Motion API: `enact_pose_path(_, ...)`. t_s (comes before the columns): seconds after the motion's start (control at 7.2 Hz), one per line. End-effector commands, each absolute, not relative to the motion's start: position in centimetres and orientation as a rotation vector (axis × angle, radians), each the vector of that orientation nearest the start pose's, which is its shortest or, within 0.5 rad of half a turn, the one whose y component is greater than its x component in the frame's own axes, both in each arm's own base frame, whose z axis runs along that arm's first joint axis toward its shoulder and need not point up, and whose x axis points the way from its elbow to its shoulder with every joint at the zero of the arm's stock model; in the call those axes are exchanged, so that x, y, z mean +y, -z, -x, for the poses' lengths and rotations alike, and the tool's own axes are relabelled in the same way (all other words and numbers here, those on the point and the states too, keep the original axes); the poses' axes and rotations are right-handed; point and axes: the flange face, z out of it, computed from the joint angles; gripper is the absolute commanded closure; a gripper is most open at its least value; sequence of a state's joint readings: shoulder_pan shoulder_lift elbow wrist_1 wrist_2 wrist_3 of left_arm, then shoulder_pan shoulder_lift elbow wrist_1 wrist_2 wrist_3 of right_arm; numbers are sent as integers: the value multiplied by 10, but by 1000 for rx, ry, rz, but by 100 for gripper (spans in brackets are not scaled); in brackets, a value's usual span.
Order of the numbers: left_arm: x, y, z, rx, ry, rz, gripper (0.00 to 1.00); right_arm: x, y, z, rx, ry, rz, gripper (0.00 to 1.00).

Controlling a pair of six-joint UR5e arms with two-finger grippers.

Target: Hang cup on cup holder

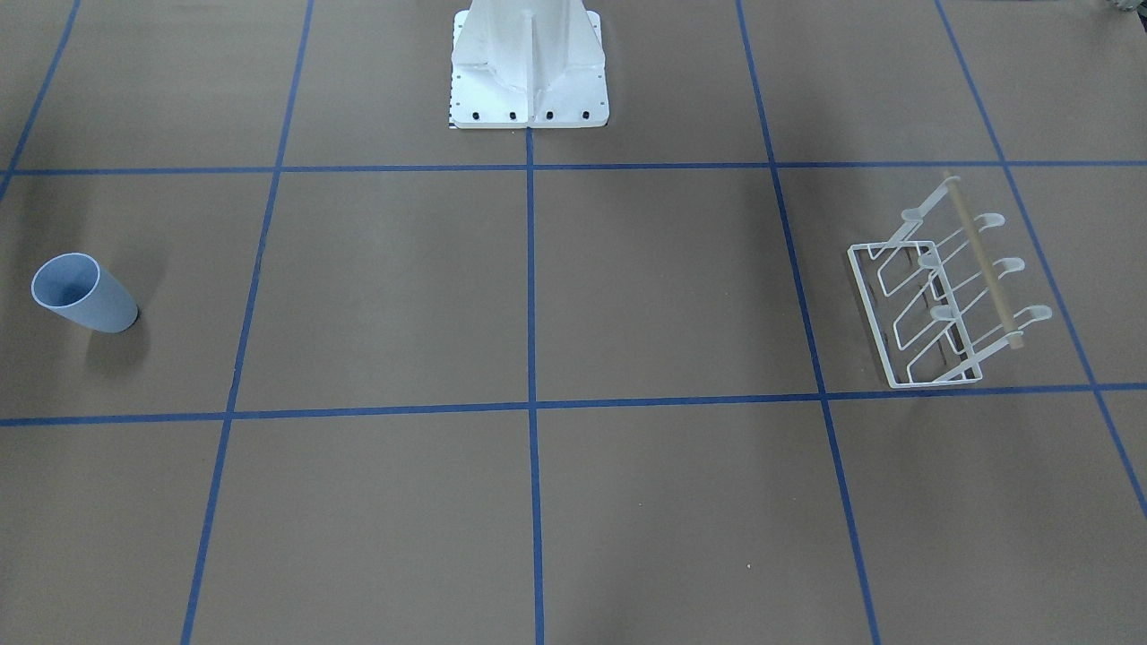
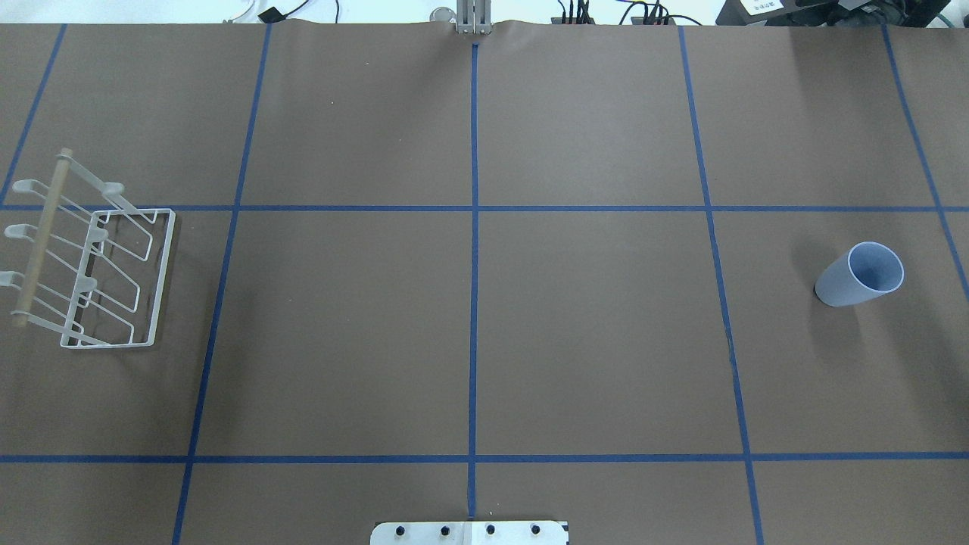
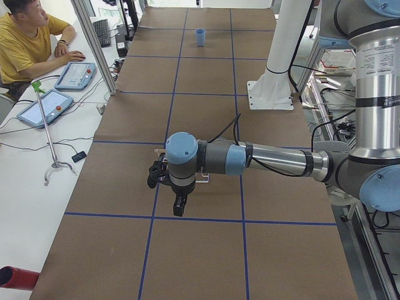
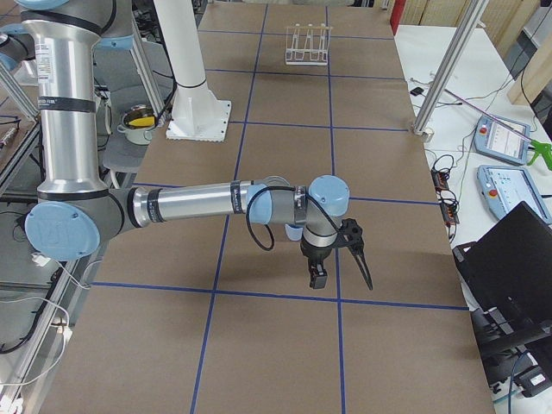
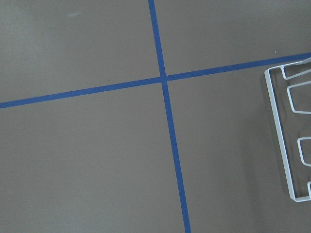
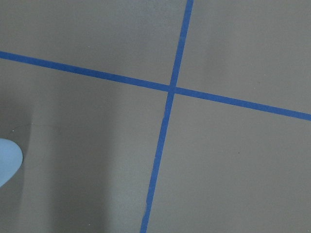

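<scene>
The light blue cup (image 1: 85, 296) stands upright, mouth up, on the brown table on the robot's right side; it also shows in the overhead view (image 2: 859, 276), far off in the exterior left view (image 3: 200, 36), and as an edge in the right wrist view (image 6: 7, 165). The white wire cup holder (image 1: 987, 269) with its tan rod stands on the robot's left side (image 2: 42, 235) (image 4: 309, 45) (image 5: 280, 136). My left gripper (image 3: 179, 205) hangs over the table near the holder. My right gripper (image 4: 317, 274) hangs near the cup. I cannot tell whether either gripper is open or shut.
Blue tape lines grid the brown table. The white robot base (image 1: 529, 72) stands at the table's middle edge. An operator (image 3: 25, 44) sits by teach pendants (image 3: 75, 75) beyond the far edge. A laptop (image 4: 517, 259) and another pendant (image 4: 504, 138) lie off the table.
</scene>
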State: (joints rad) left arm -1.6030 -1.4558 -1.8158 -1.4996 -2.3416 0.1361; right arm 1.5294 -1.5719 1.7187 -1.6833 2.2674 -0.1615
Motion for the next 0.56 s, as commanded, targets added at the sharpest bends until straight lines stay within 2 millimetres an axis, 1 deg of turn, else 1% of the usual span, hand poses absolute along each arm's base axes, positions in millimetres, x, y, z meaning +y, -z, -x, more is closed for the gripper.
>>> enact_pose_path(0.0, -443, -593, 79, 763, -125, -136, 1, -503, -587, -46, -697, 261, -213, 0)
enact_pose_path(0.14, -450, -575, 79, 759, -140, -174, 1, -509, -574, -33, -729, 307, -278, 0)
enact_pose_path(0.28, -450, -557, 79, 757, -155, -209, 1, -512, -560, -20, -745, 345, -351, 0)
enact_pose_path(0.42, -464, -538, 79, 748, -188, -284, 1, -518, -548, 24, -774, 421, -380, 0)
